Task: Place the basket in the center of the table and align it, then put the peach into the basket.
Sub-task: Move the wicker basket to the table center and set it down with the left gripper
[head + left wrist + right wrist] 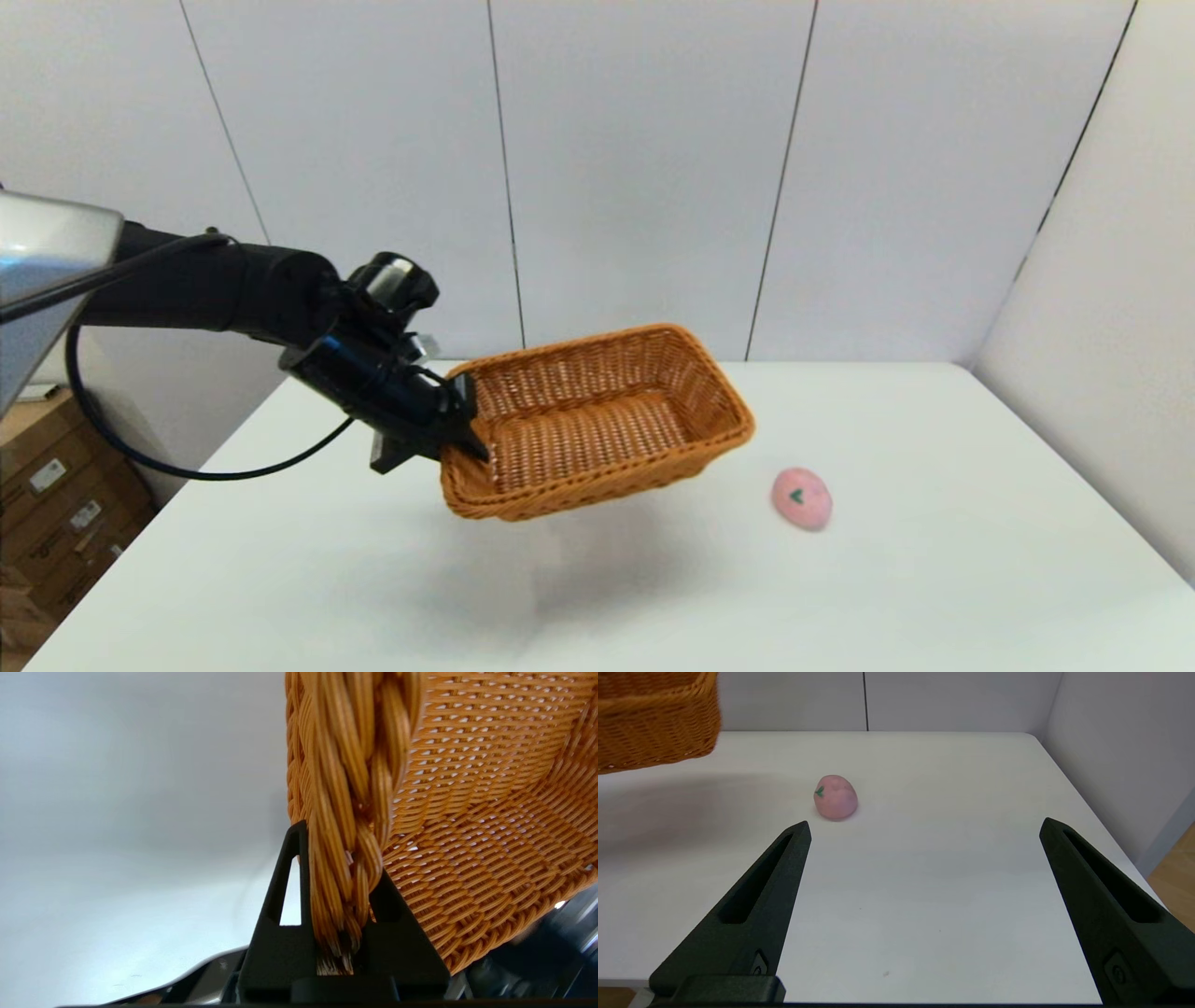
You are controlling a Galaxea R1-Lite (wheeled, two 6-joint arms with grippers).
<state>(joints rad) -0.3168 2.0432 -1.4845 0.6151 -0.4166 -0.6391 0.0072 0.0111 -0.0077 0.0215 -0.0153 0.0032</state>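
Pinching the wicker basket [597, 420] by its braided rim, my left gripper [464, 422] held it tilted above the table [934, 579]; felt light, stiff. Right gripper [924, 868] idled, fingers apart, well short of the peach [801, 498].

Pale panelled walls [635, 168], cardboard boxes [56, 495]

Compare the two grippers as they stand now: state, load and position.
The left gripper is shut on the braided rim of the basket, while the right gripper is open and holds nothing. The left gripper carries the basket tilted, clear of the table; the right gripper sits raised at the table's near edge, facing the peach without touching it. Both have long black fingers.
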